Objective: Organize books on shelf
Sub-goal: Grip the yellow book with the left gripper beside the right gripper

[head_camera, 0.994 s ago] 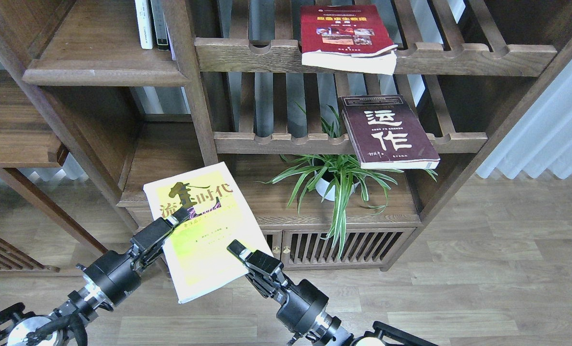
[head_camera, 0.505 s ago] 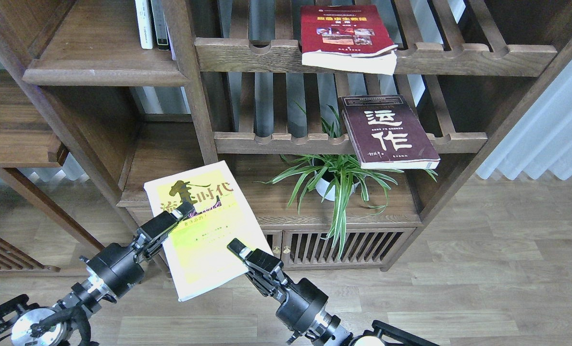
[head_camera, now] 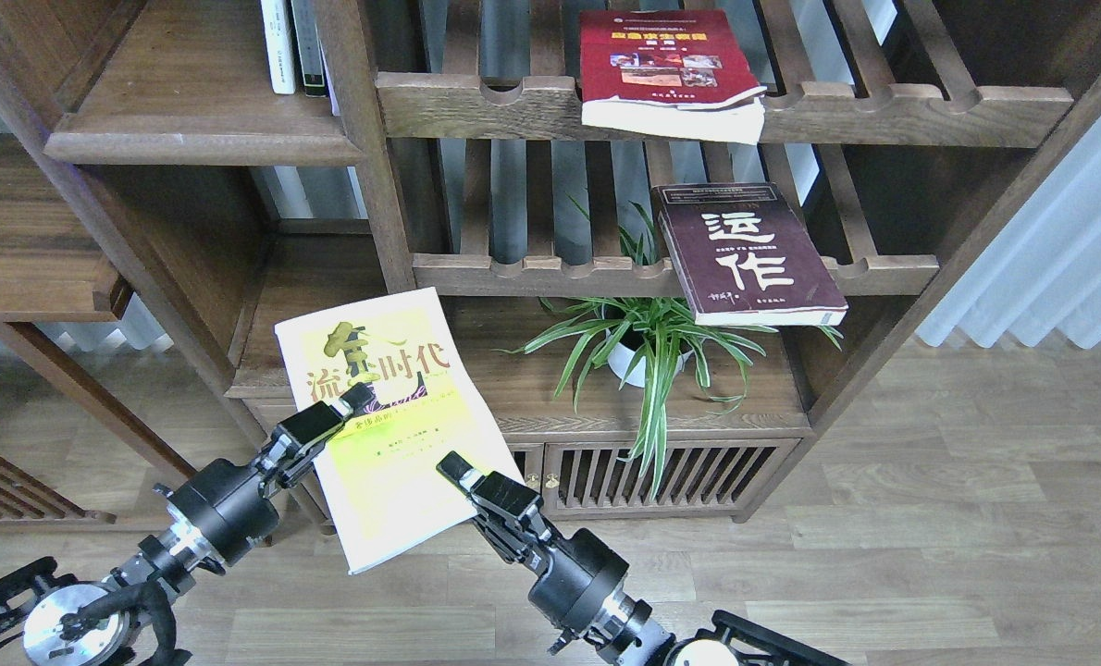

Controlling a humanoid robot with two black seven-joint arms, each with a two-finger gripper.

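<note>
1. Head view looks down on the walnut bookcase with both of my arms reaching in from the bottom edge.
2. My left gripper (head_camera: 358,396) is clamped on the lime-yellow book (head_camera: 393,416); one finger lies on top of the cover near the dark title, at the book's left edge.
3. My right gripper (head_camera: 449,467) sits at the lower right edge of the same book; I see only one dark finger tip over the cover, so I cannot tell whether it is closed on the book or merely touching it.
4. That book is held tilted in the air in front of the lower drawer-top board (head_camera: 532,388), its top edge near the upright post.
5. The dark maroon book (head_camera: 745,254) lies flat on the lower slatted rack (head_camera: 560,273), overhanging the front rail.
6. The red book (head_camera: 666,69) lies on the upper slatted rack (head_camera: 884,106), also jutting past the rail.
7. The shelf (head_camera: 190,102) at upper left carries thin upright books (head_camera: 293,46) at its right end; the rest of the board shows bare wood.
8. A potted plant (head_camera: 648,347) stands on the lower board beneath the maroon book.
</note>
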